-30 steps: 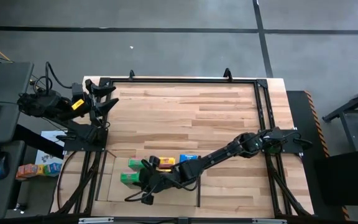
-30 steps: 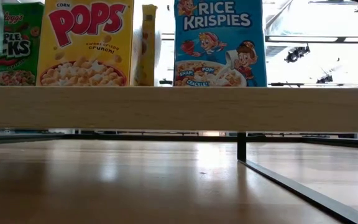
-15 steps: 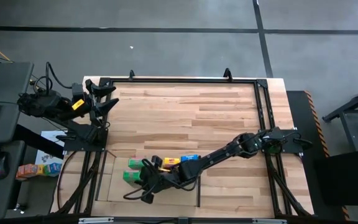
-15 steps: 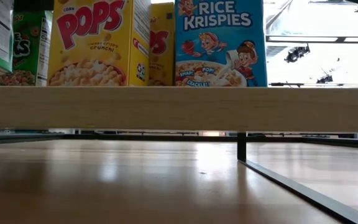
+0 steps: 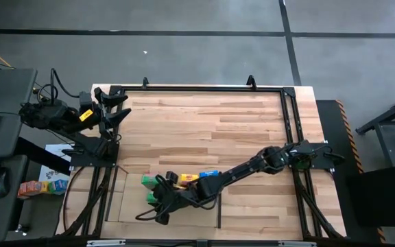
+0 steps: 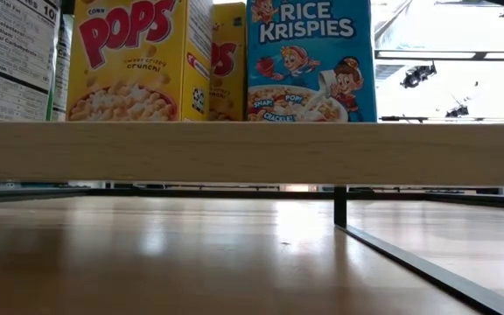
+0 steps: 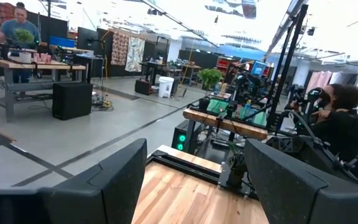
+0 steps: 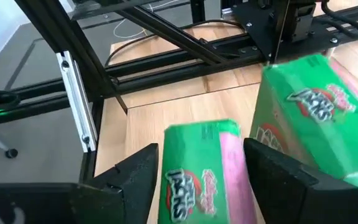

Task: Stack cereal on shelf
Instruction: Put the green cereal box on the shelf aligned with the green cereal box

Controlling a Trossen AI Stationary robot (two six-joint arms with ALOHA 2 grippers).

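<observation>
My right gripper, fingers spread, straddles a green box at lower centre; its long axis runs straight ahead.

From above, the right claw and arm cover part of the nearer green cereal box; the other mostly shows. In the low view a green box is cut off at the frame edge, and a second yellow box hides behind the Corn Pops box
</observation>
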